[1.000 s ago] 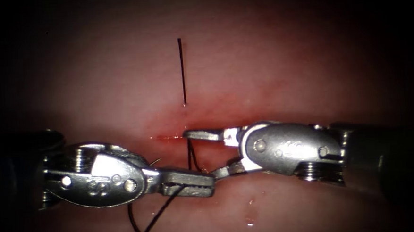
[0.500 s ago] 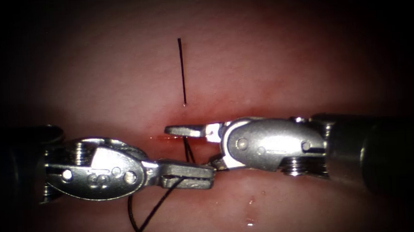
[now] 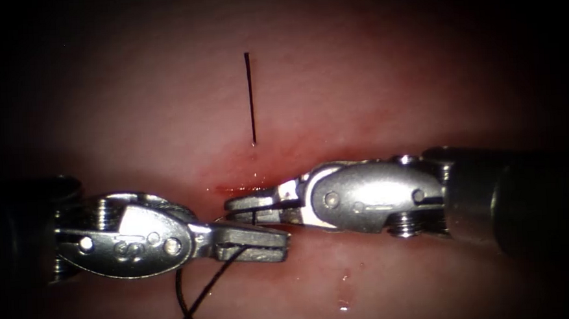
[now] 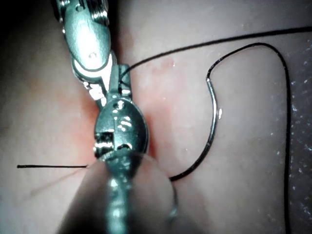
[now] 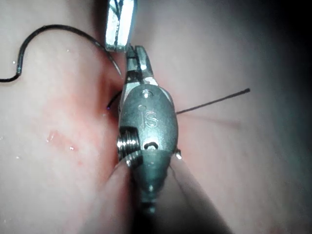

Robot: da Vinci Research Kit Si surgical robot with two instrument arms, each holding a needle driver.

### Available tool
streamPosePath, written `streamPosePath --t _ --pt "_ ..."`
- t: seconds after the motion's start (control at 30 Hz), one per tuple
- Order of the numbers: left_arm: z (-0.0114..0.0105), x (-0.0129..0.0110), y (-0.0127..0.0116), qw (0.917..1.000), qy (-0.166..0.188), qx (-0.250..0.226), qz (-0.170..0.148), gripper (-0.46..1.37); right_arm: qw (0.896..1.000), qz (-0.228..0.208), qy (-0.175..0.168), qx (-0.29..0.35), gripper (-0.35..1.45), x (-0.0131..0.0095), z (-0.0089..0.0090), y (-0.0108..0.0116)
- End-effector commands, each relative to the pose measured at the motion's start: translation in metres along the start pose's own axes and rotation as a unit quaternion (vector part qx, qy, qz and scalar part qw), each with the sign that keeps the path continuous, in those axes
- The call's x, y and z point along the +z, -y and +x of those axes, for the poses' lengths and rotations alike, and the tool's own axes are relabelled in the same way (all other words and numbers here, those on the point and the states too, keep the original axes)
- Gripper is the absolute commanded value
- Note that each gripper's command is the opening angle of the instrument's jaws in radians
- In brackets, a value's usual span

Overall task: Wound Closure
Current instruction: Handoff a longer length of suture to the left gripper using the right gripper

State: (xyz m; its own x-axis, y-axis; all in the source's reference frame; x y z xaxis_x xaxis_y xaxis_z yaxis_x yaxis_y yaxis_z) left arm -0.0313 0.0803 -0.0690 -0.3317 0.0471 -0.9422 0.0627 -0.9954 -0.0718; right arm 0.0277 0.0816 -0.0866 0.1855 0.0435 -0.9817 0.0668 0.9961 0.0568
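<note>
Pork tissue [image 3: 390,76] carries everything here; pinkish surface, moist sheen. The cut [image 3: 237,188] runs across its middle, edged with red fluid [image 3: 245,161], brightest at the left end. More small wet glints sit on the near side, right of centre.

A short straight cut end of thread [image 3: 249,96] sticks up off the tissue on the far side, running from the cut away toward the far edge.

In the left wrist view the curved needle [image 4: 212,122] lies loose on the tissue surface, not in it, with thread [image 4: 278,53] looping from its end and trailing across the tissue.
</note>
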Motion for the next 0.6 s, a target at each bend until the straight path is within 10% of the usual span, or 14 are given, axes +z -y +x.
streamPosePath --t 0.03,0.1,0.2,0.3,0.6 --pt "0.0000 0.0000 -0.0001 0.9999 0.001 -0.009 -0.004 -0.35 1.000 -0.006 0.004 0.000 -0.35 -0.0002 0.0000 -0.0001" --pt "-0.0001 0.0000 -0.0003 0.9996 0.003 -0.026 -0.004 -0.35 1.000 -0.005 0.008 0.000 -0.35 -0.0005 -0.0003 -0.0002" --pt "-0.0002 0.0003 -0.0008 0.9989 -0.005 -0.046 0.006 0.35 1.000 -0.007 0.019 0.000 -0.35 -0.0009 -0.0010 -0.0005" --pt "-0.0004 0.0005 -0.0013 0.9989 -0.007 -0.045 0.009 0.59 1.000 -0.011 0.029 -0.002 -0.35 -0.0012 -0.0021 -0.0008" --pt "-0.0004 0.0002 -0.0019 0.9985 -0.027 -0.040 0.025 0.71 0.999 -0.020 0.040 0.014 -0.35 -0.0022 -0.0054 -0.0021"
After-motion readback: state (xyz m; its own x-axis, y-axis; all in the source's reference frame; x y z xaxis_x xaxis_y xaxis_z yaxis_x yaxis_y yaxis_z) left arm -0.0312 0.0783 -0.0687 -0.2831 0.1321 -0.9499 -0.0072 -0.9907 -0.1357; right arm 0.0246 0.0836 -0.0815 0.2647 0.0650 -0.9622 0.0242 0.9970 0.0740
